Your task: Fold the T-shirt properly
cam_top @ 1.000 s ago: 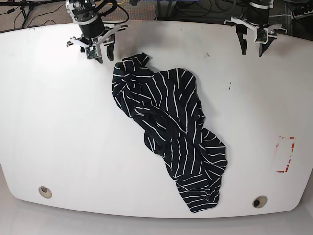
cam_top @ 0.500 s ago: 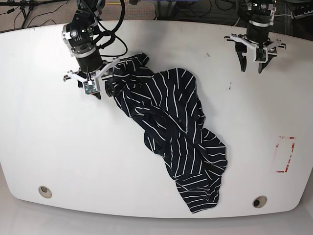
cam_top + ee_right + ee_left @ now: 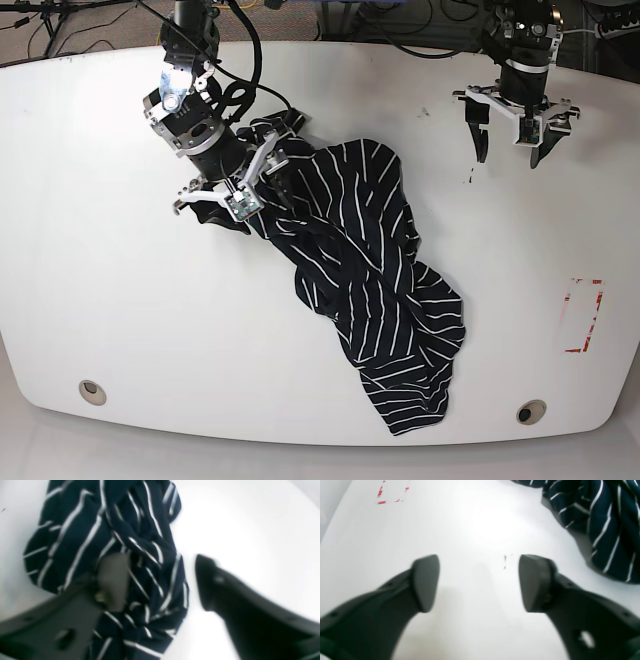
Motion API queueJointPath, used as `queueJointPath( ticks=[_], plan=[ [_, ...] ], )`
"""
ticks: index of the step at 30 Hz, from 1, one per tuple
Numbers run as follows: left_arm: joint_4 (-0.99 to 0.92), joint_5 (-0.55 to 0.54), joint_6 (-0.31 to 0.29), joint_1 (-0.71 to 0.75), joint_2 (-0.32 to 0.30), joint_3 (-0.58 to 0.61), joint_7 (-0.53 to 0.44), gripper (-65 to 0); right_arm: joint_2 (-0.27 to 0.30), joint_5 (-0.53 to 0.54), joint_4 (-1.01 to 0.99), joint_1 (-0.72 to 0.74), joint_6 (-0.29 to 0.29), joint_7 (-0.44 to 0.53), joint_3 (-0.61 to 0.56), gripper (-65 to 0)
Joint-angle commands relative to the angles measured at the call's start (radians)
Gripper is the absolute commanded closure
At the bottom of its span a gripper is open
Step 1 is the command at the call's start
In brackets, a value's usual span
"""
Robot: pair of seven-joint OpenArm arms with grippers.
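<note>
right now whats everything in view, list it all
shirt: one, dark navy with thin white stripes, crumpled in a heap running from upper centre to the near right of the table
table: one, white, under everything
red marking: one, red outline, right edge of the table
round holes: two, grey-rimmed, near corners of the table
cables: several, dark, behind the table
right gripper: one, black and white, open over the shirt's upper end
left gripper: one, black and white, open above bare table, apart from the shirt
</note>
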Motion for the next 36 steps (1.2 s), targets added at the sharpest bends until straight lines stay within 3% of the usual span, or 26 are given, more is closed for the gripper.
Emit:
queueJointPath(
  ticks=[1,5,14,33,36],
  plan=[
    [0.021,-0.003,0.006,-0.011,-0.007,-0.003,-0.026,-51.2,0.0,0.011,-0.004,0.041,0.004,0.018,-0.021,-49.1],
    [0.021,-0.003,0.006,-0.018,-0.007,-0.006,-0.026,-51.2,0.008,0.011,-0.047,0.082,0.007,0.018,-0.06,-46.5],
    [0.021,-0.002,0.006,-0.05,-0.007,-0.008,-0.026,-51.2,0.041,0.011,-0.219,0.185,0.002,0.016,-0.126,-33.8],
    [0.018,0.001,0.006,-0.061,-0.008,-0.01,-0.026,-51.2,0.047,0.011,-0.42,0.265,0.001,0.024,-0.127,-31.7],
    [0.018,0.001,0.006,-0.061,-0.008,-0.01,-0.026,-51.2,0.047,0.013,-0.426,0.265,0.001,0.047,-0.127,-26.8]
  ],
)
